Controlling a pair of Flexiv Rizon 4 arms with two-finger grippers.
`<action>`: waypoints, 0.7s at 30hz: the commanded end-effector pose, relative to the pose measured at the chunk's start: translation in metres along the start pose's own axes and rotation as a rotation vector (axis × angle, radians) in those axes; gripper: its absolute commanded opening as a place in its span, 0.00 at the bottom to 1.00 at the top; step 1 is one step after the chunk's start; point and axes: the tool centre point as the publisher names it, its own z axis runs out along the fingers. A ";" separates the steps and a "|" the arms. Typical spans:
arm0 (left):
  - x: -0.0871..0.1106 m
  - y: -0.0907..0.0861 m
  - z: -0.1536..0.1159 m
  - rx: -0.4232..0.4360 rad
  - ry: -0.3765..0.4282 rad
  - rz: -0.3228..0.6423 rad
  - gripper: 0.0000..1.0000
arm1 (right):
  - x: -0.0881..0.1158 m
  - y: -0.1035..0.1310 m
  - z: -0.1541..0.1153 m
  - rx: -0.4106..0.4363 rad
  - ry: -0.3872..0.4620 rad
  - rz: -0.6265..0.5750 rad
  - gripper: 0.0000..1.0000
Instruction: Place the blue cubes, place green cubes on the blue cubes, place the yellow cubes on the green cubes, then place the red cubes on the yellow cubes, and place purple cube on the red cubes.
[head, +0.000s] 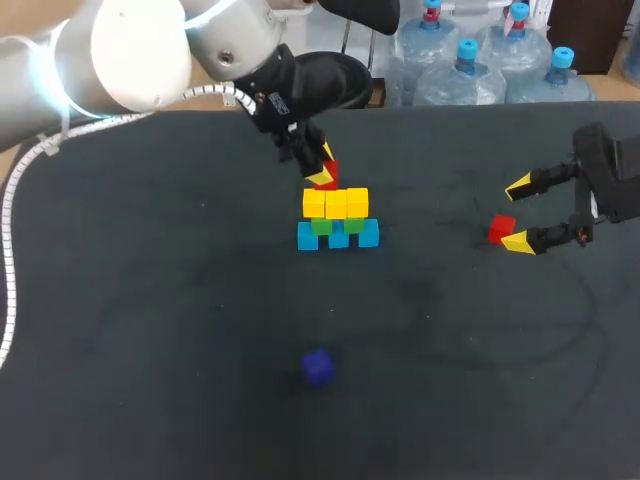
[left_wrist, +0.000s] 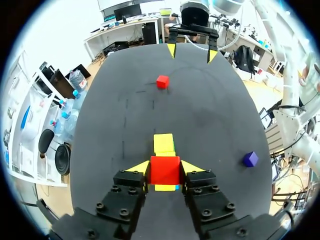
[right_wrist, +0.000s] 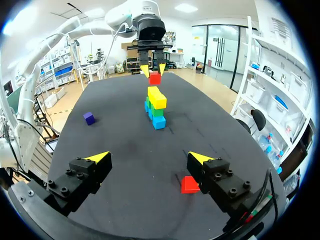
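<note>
A stack stands mid-table: a row of blue cubes (head: 338, 237), green cubes (head: 322, 226) on them, and a row of yellow cubes (head: 336, 203) on top. My left gripper (head: 324, 166) is shut on a red cube (head: 331, 176), held just above the stack's far-left yellow cube (left_wrist: 164, 143); the grip shows between its fingers in the left wrist view (left_wrist: 165, 170). My right gripper (head: 520, 214) stands open at the right. A second red cube (head: 501, 229) lies on the table beside its near finger (right_wrist: 190, 184). A purple cube (head: 318, 367) lies alone near the front.
The black table (head: 150, 300) carries nothing else. Bare surface lies between the stack and the right gripper and around the purple cube (right_wrist: 89, 118).
</note>
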 end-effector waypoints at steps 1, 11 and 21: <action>0.003 -0.004 0.002 -0.007 -0.004 -0.002 0.00 | 0.000 0.000 0.000 0.000 -0.002 -0.001 1.00; 0.006 -0.007 0.007 0.007 -0.008 -0.005 0.00 | 0.000 0.000 0.000 0.000 -0.002 -0.001 1.00; 0.008 -0.006 0.010 0.009 -0.012 -0.011 0.00 | 0.000 0.000 0.000 0.000 -0.002 -0.001 1.00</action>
